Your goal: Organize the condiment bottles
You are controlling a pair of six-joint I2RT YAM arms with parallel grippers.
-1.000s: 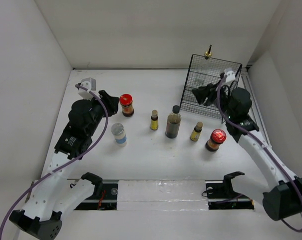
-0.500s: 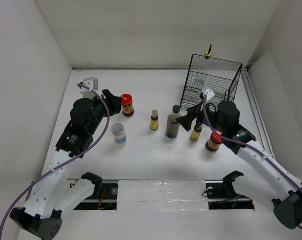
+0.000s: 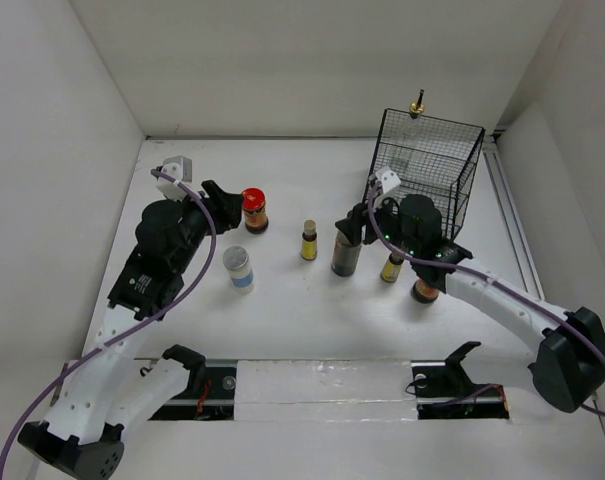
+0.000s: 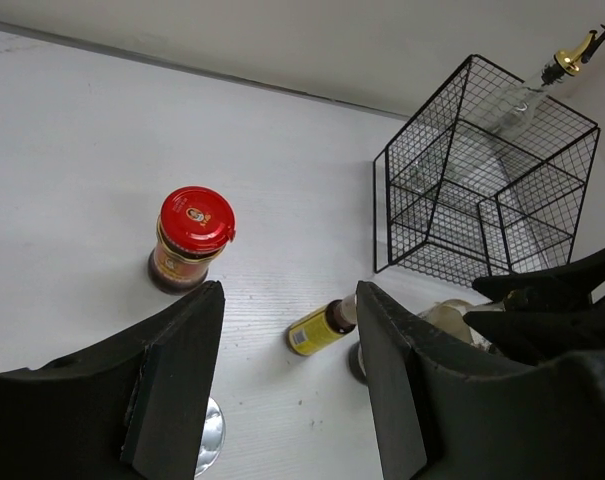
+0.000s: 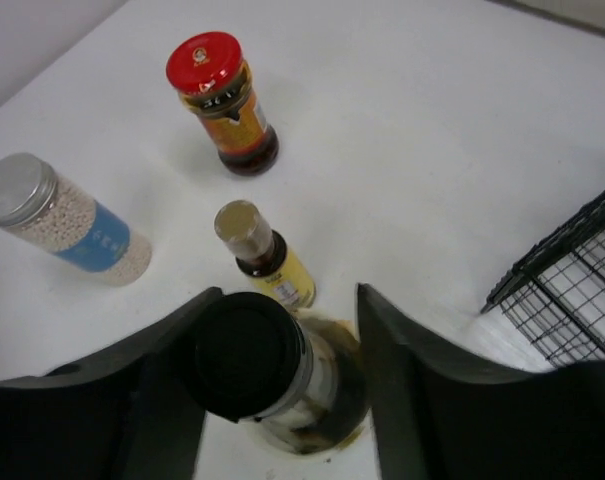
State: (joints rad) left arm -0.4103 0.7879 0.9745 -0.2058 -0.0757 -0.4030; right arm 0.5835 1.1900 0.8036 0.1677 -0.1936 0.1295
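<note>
**Left gripper** (image 4: 290, 300): jaws spread wide and holding nothing.
- Squat brown glass jar with red screw lid (image 4: 192, 238): upright, ahead of the jaws, off the left finger's tip and apart from it. The lid bears a small round gold emblem. The label is orange, and its writing is too small to read.
- Tiny dark bottle with yellow label (image 4: 322, 328): ahead, in the gap between the fingers.

**Right gripper** (image 5: 287, 300): jaws open, one finger on either side of the cap of the item below. Neither pad seems to press it, though the view is tight.
- Dark glass bottle with black round cap (image 5: 247, 355): upright on the white table (image 3: 282, 320), directly between the jaws.
- White pellet-filled shaker with blue label and silver lid (image 5: 67, 220): beyond the left finger, well apart. No text is legible on the label.

**Behind the right gripper, in the overhead view:**
- Second tiny yellow-labelled bottle (image 3: 393, 265).
- Second red-lidded jar (image 3: 425, 290): largely hidden under the arm.
- Black wire basket (image 3: 427, 165).
- Tall clear bottle with gold spout (image 4: 522, 100): leaning inside the basket.
</note>
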